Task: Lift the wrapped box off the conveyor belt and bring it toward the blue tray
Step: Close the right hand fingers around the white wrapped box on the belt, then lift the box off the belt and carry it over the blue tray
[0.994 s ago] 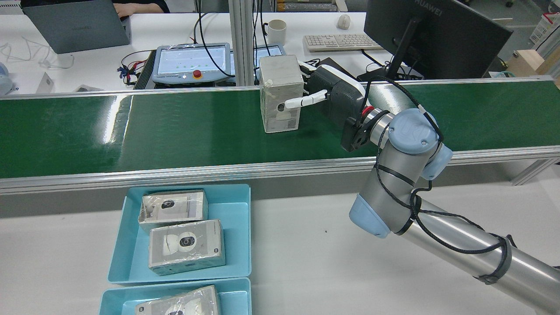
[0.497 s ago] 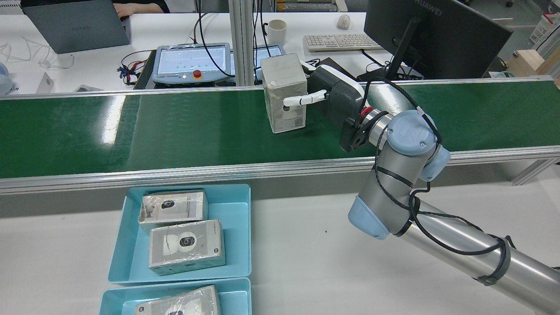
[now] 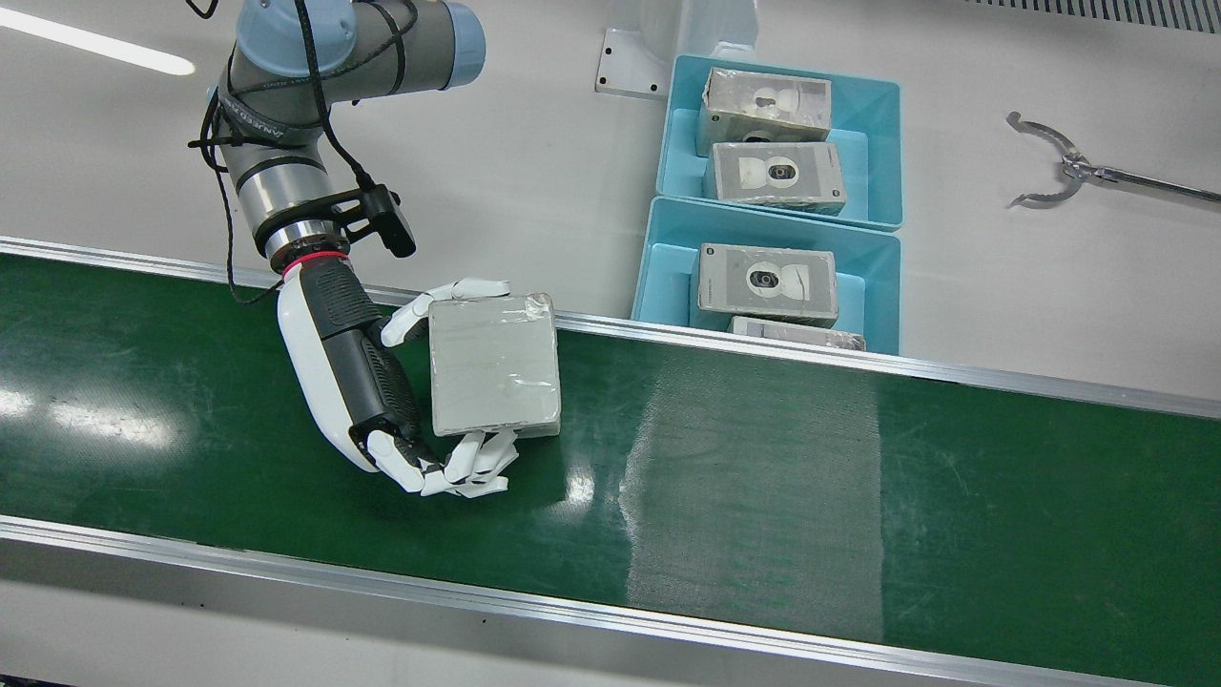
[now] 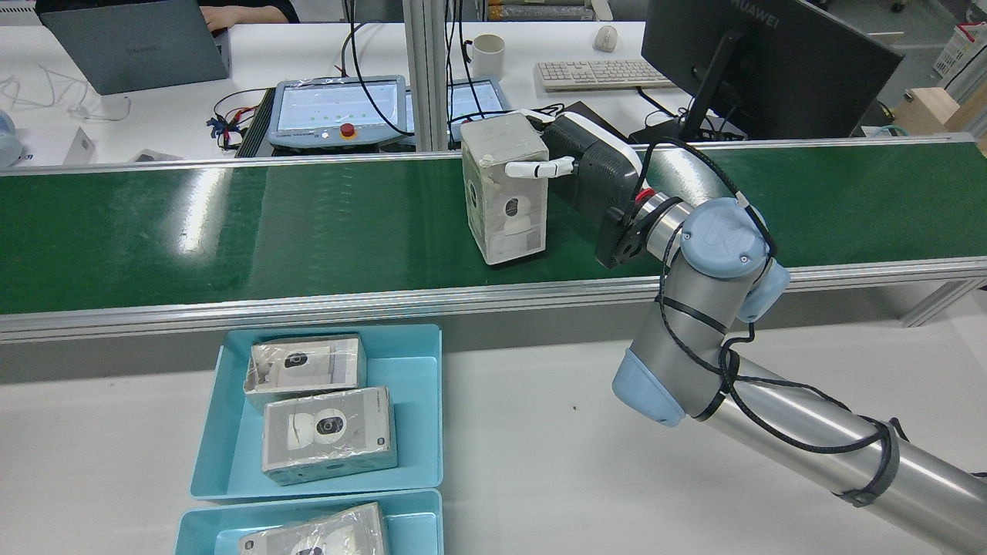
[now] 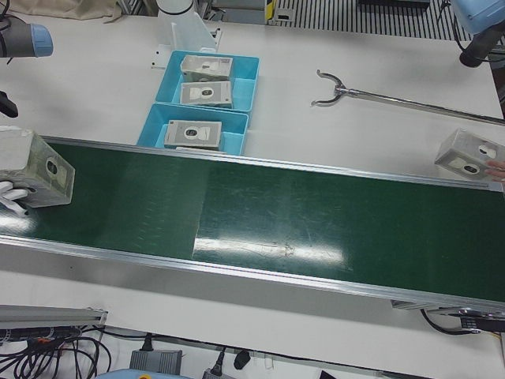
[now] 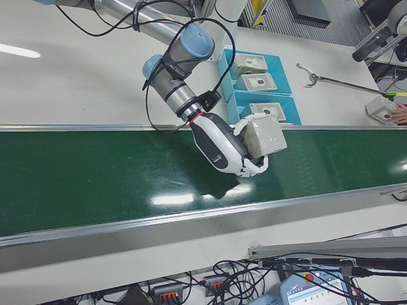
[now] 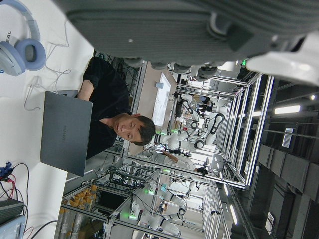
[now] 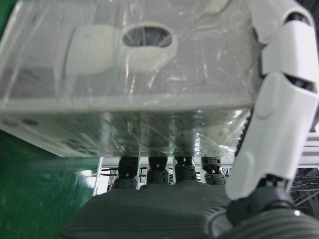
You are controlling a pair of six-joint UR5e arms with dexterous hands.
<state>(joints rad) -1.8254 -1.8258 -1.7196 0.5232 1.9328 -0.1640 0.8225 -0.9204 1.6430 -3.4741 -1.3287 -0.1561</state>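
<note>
right hand [image 3: 382, 382]: closed around the wrapped box [image 3: 493, 364], white fingers [image 3: 472, 468] curled on the operator-side face, thumb on the robot-side face. Rear view shows the same hand [image 4: 574, 166] reaching in from the box's [image 4: 505, 189] right, thumb laid across the upper part.
grip: looks firm. Right hand view has the box [image 8: 134, 74] filling the frame, pressed toward the palm, film wrinkled at the contacts.
box position: over the green conveyor belt [image 3: 858, 496], near the rail on the robot's side. Right-front view shows the box [image 6: 264, 136] tilted with a shadow on the belt below it, so I judge it lifted clear; can't confirm full clearance from the rear view, where the lower edge sits close to the belt [image 4: 231, 223].
blue tray [image 3: 668, 272]: on the white table across the rail, apart from the carried box, toward the robot's left. Two wrapped boxes already in it; a second tray [image 3: 887, 153] behind holds two more.
left hand: camera points off at the lab and a person with a laptop; the dark palm, fingertips and white thumb show, finger spread can't be told. Not involved.
done: grasp, and likely lift-off.
left: cross the rail, carry toward the tray.
risk: slick film, watch for slip in the pinch.
</note>
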